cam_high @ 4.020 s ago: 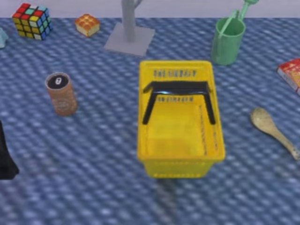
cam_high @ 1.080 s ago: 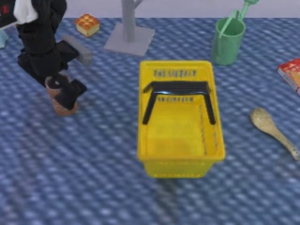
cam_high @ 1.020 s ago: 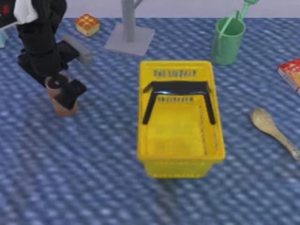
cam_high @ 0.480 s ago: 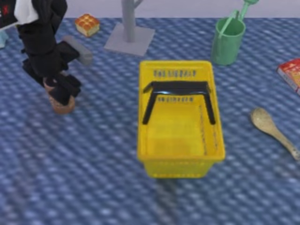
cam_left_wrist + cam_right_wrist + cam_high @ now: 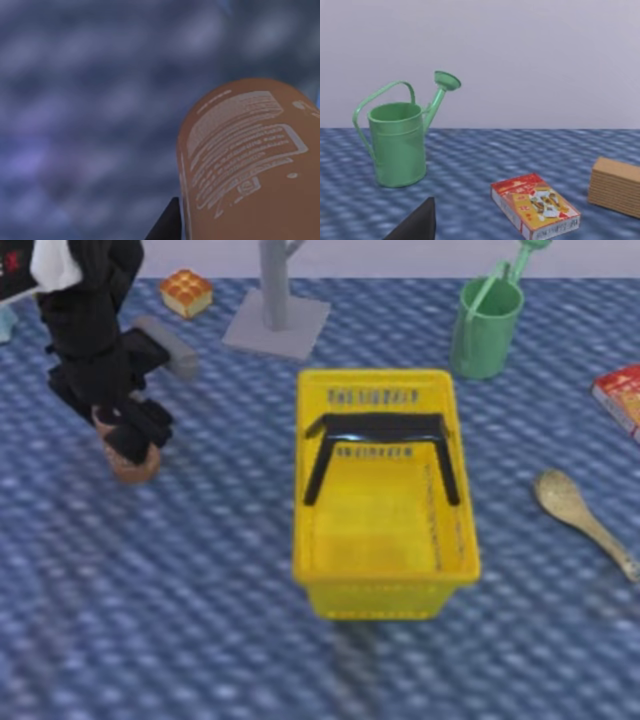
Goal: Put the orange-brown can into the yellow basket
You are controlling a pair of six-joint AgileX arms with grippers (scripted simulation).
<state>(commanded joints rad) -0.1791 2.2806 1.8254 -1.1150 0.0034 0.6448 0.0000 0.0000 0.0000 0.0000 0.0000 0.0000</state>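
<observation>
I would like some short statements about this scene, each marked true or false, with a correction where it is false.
1. The orange-brown can is inside the yellow basket. False: it is on the table's left side, apart from the basket, with the left tool on it.
2. The basket's black handle is folded down across the basket. True.
3. The green watering can stands on the table's left side. False: it stands at the back right, beyond the basket.
4. A spoon lies to the right of the basket. True.
5. The right arm is holding the can. False: the left arm is at the can; the right arm does not show in the top view.
</observation>
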